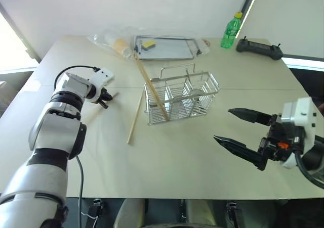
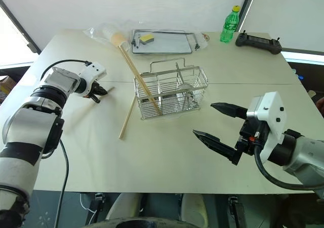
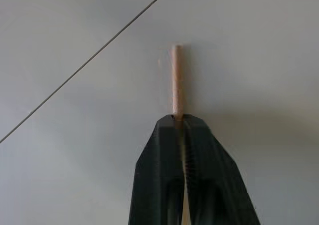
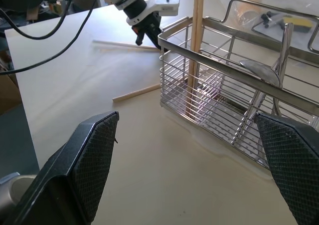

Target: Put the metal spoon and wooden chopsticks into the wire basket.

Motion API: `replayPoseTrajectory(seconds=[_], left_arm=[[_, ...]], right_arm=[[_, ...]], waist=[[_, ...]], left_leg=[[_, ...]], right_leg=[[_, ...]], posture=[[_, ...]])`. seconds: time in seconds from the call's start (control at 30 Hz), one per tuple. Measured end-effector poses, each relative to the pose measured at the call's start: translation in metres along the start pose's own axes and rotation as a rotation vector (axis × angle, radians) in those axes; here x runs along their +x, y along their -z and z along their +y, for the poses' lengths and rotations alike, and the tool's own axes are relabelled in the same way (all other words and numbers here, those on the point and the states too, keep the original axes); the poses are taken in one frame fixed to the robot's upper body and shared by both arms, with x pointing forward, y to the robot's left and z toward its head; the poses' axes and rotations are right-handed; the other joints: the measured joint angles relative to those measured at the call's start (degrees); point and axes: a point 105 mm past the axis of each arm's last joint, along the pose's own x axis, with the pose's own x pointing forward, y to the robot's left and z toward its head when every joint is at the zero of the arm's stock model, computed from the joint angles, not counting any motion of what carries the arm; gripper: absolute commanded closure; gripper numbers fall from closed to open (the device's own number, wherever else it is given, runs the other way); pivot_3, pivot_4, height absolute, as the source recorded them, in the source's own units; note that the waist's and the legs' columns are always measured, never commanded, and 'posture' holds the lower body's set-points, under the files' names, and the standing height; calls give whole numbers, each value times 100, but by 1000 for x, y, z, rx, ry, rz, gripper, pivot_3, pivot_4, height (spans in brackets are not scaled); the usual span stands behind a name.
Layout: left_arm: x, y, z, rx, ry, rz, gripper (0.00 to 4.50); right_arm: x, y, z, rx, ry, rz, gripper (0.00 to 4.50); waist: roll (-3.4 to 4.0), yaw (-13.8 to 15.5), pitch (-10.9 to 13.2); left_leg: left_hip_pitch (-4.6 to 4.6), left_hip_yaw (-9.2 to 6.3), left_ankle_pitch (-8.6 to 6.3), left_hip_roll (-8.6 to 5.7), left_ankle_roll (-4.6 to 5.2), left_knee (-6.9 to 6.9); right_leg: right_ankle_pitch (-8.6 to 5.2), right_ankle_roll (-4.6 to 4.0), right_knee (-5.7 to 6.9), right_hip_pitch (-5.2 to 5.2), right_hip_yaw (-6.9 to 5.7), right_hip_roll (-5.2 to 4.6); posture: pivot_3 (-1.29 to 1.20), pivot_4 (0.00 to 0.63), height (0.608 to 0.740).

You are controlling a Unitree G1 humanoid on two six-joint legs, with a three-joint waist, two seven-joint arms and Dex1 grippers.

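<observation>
**A:** Nearest us, the right gripper [image 2: 215, 121] is hanging over the front of the desk [image 1: 192, 162], jaws spread wide and holding nothing.

**B:** And the left gripper [image 1: 104, 99]?

**A:** Its jaws are pinching shut on a wooden chopstick [image 3: 176, 80] lying on the desk; a short tan end is sticking out past the black tips.

**B:** Where are the other wooden chopsticks sitting?

**A:** Two chopsticks are standing tilted in the wire basket [image 1: 183, 97], leaning up and away toward the far side. Another [image 1: 134, 118] is lying flat on the desk just to the left of the basket, between it and the left gripper.

**B:** The metal spoon?

**A:** The metal spoon [image 4: 259, 71] is already resting inside the basket, its bowl leaning against a divider.

**B:** What is lying beyond?

**A:** Behind the basket a flat metal tray [image 1: 167, 48] is carrying a yellow sponge [image 1: 148, 45], with a crumpled clear plastic bag [image 1: 109, 40] lying beside it. Farther right a green bottle [image 1: 231, 31] with a yellow cap is standing upright, and a black controller [image 1: 259, 48] is lying next to it.
</observation>
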Motion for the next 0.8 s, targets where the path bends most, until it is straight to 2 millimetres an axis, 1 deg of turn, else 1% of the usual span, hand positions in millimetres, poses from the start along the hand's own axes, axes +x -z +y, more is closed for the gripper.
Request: replayPoseTrajectory(seconds=[0.27,0.4,0.43,0.5,0.53,0.6,0.67,0.7,0.73,0.77,0.8], left_arm=[[0,-1,0,-19,0,-11,4463],[-3,-3,6,-73,-30,-57,4463],[-6,-7,10,-108,-43,-97,4463],[-19,-23,20,-170,-59,-198,4463],[-33,-41,27,-220,-57,-303,4463],[-61,-70,39,-258,-50,-466,4463],[-106,-109,44,-264,28,-708,4463],[-128,-123,43,-251,84,-814,4463],[-154,-138,39,-222,150,-934,4463],[-178,-150,32,-183,213,-1037,4463],[-198,-158,24,-145,260,-1115,4463]], right_arm=[[1,-1,-1,5,-6,3,0],[2,2,1,16,-19,11,0],[2,3,1,21,-23,19,0],[1,6,1,36,-30,30,0],[0,8,2,48,-38,41,0],[-2,9,3,58,-48,54,0],[-5,11,3,65,-39,62,0],[-6,11,3,71,-37,65,0],[-7,11,3,80,-38,67,0],[-8,12,4,87,-38,68,0],[-8,12,4,92,-36,68,0]], waist=[[0,8,0],[-4,4,2],[-7,4,4],[-20,6,12],[-27,10,15],[-28,12,16],[-27,6,15],[-26,0,14],[-25,-7,14],[-23,-17,14],[-19,-24,12]], left_leg=[[-2,0,0,-1,0,0],[-7,-1,0,-1,0,0],[-12,-2,0,-1,0,0],[-23,-5,0,-1,0,1],[-38,-7,1,-1,0,4],[-46,-10,1,-4,-1,6],[-48,-9,1,-6,-2,3],[-48,-7,1,-5,-2,0],[-47,-7,1,-5,-3,-2],[-47,-7,1,-3,-3,-3],[-45,-8,1,-1,-4,-2]], right_leg=[[1,-1,-1,1,0,-1],[0,0,-1,-4,0,0],[1,-2,-1,-9,0,0],[5,-8,0,-18,-1,1],[13,-19,0,-29,-5,2],[13,-18,-2,-30,-10,0],[15,-14,-4,-29,-10,-3],[15,-14,-5,-29,-10,-4],[15,-14,-6,-29,-10,-4],[15,-14,-6,-30,-10,-4],[15,-14,-7,-29,-9,-5]], posture=[[0,150,709],[0,150,709],[0,150,709],[0,150,709],[0,150,709],[0,150,709],[0,150,709],[0,150,709],[0,150,709],[0,150,709],[0,150,709]])
